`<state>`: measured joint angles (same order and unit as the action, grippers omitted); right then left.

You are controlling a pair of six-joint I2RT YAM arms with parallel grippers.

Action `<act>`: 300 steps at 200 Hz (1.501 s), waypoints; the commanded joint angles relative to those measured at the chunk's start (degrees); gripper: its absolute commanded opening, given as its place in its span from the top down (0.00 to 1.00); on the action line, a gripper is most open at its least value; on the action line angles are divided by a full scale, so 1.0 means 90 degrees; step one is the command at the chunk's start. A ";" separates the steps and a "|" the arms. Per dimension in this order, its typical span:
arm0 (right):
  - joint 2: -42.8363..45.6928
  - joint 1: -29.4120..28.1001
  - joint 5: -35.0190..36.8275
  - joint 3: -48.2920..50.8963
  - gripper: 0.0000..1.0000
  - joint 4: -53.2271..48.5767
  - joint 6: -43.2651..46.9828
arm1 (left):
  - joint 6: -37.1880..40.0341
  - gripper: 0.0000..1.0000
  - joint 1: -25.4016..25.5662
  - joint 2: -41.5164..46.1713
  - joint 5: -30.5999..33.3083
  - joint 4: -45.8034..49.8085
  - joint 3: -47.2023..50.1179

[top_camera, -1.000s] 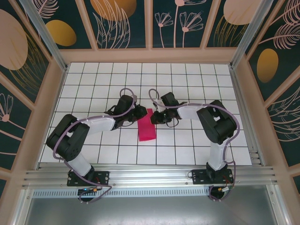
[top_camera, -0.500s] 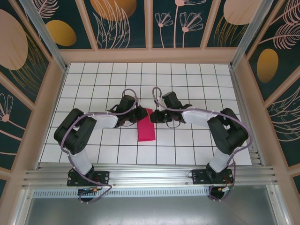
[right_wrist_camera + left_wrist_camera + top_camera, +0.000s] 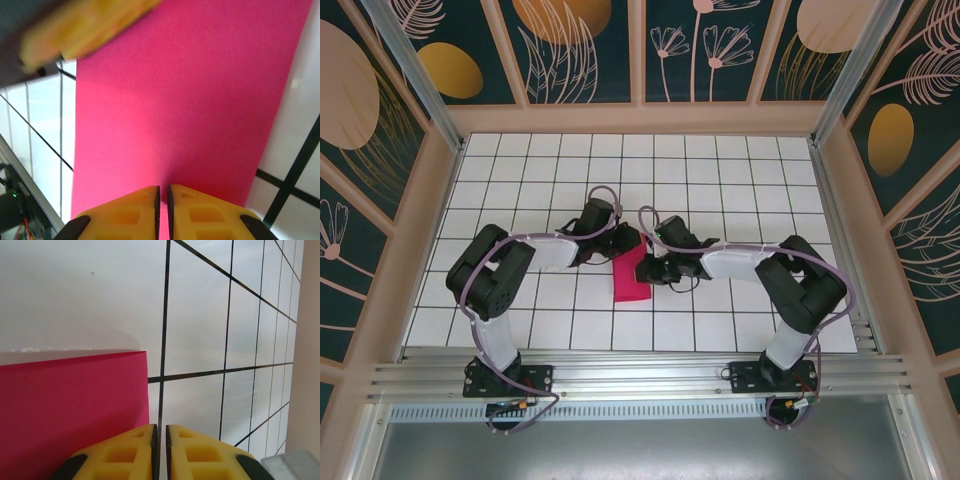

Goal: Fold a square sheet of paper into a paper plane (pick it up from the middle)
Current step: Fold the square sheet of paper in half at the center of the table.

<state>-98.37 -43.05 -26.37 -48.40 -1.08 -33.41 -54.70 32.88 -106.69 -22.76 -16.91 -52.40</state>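
- Where the top camera looks down, a thin magenta-pink paper sheet [image 3: 633,278], folded into a narrow strip, lies mid-way across the white grid-tiled table [image 3: 720,170], with the left gripper [image 3: 624,241] and the right gripper [image 3: 650,267] flanking it.
- Left wrist: the left gripper's yellow fingers [image 3: 125,452] are slightly open beside a corner of the sheet [image 3: 75,405].
- Right wrist: the right gripper's yellow fingers [image 3: 200,212] are slightly open over the sheet [image 3: 190,100].

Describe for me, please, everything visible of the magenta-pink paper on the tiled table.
The magenta-pink paper sheet is plain, matte and unmarked. It shows as a narrow, straight-edged rectangle, apparently folded in half. It lies flat and slightly tilted on the white grid-tiled table, between the arms. The slightly open left hand sits at one corner edge and the slightly open right hand over its surface; whether either touches it is unclear.
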 commanded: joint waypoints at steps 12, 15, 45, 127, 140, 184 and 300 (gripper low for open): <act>-0.0232 -0.0100 0.0093 -0.0154 0.85 -0.0646 0.0305 | 0.0072 0.85 -0.0019 -0.0223 -0.0096 -0.0167 -0.0163; -0.0231 -0.0100 0.0105 -0.0158 0.85 -0.0680 0.0325 | 0.0058 0.85 -0.0012 -0.0228 -0.0090 -0.0179 -0.0155; -0.0188 -0.0091 0.0210 -0.0137 0.85 -0.0874 0.0468 | 0.0029 0.86 -0.0014 -0.0300 -0.0029 -0.0211 -0.0128; 0.0256 0.0388 0.0473 -0.0088 0.85 0.0430 -0.0310 | 0.0100 0.87 -0.0012 -0.0518 0.0069 -0.0167 -0.0159; 0.0113 0.0525 0.0491 -0.0108 0.85 0.0515 -0.0438 | 0.0105 0.87 -0.0011 -0.0515 0.0069 -0.0172 -0.0149; -0.0328 0.0618 0.0252 -0.0319 0.86 0.0566 -0.0465 | 0.0118 0.87 -0.0017 -0.0506 0.0078 -0.0175 -0.0144; -0.0906 0.0622 0.0252 -0.0313 0.88 0.0663 -0.0644 | -0.0054 0.85 -0.0001 -0.0448 -0.0566 -0.0985 -0.0005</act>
<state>-104.86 -37.47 -24.51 -50.52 5.13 -38.39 -54.78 32.88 -110.52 -26.00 -22.65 -52.62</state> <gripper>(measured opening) 0.126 0.154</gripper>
